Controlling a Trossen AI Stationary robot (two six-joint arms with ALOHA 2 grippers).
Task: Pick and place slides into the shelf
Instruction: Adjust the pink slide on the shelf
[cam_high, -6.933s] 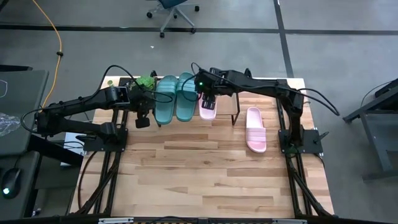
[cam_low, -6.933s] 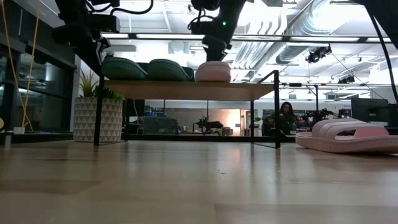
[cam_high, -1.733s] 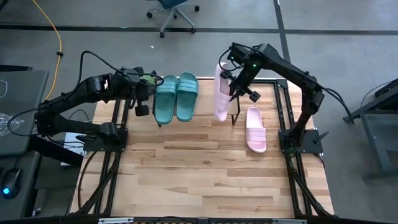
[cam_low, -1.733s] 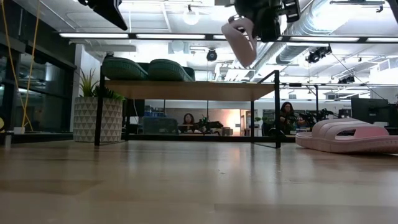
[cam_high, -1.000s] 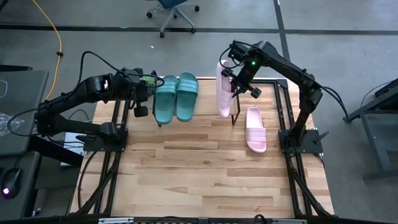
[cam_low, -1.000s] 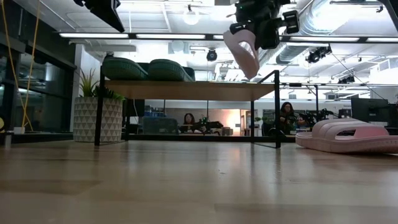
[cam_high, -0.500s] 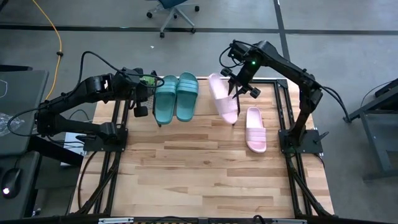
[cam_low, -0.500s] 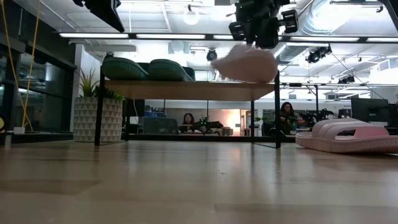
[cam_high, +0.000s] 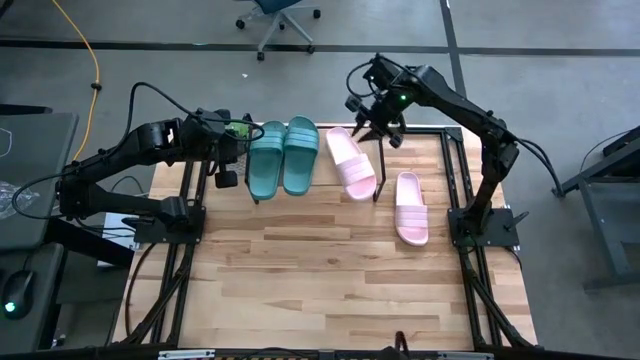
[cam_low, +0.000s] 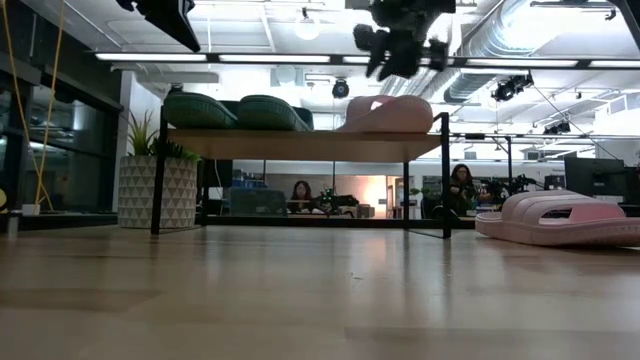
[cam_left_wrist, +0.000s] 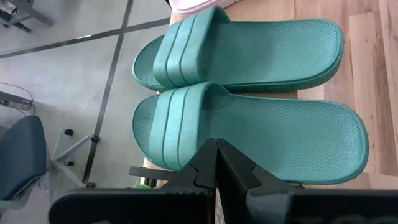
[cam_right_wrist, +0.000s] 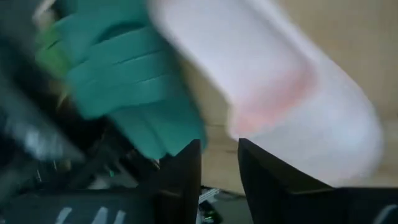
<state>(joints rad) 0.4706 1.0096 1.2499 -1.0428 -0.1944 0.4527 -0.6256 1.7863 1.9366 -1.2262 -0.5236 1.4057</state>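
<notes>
Left gripper (cam_high: 229, 172) hangs at the left end of the low shelf with the light wood plank top and thin black legs (cam_low: 300, 143); in its wrist view the two dark fingers (cam_left_wrist: 214, 163) are pressed together with nothing between them. Just right of it, two dark teal green ribbed-strap slides (cam_high: 267, 158) (cam_high: 300, 153) lie side by side, touching, flat on the shelf top. Next right, a pale pink ribbed-strap slide (cam_high: 353, 163) lies on the shelf at a skewed angle to the teal pair, apart from them; low view shows it resting on the plank near the right legs (cam_low: 390, 114). Right gripper (cam_high: 375, 112) is above the shelf's back edge, just behind that slide; fingers (cam_right_wrist: 180, 171) are spread, holding nothing. Second pale pink slide (cam_high: 410, 207) sits on the big wooden tabletop (cam_high: 320, 280), right of the shelf, well apart from both grippers.
</notes>
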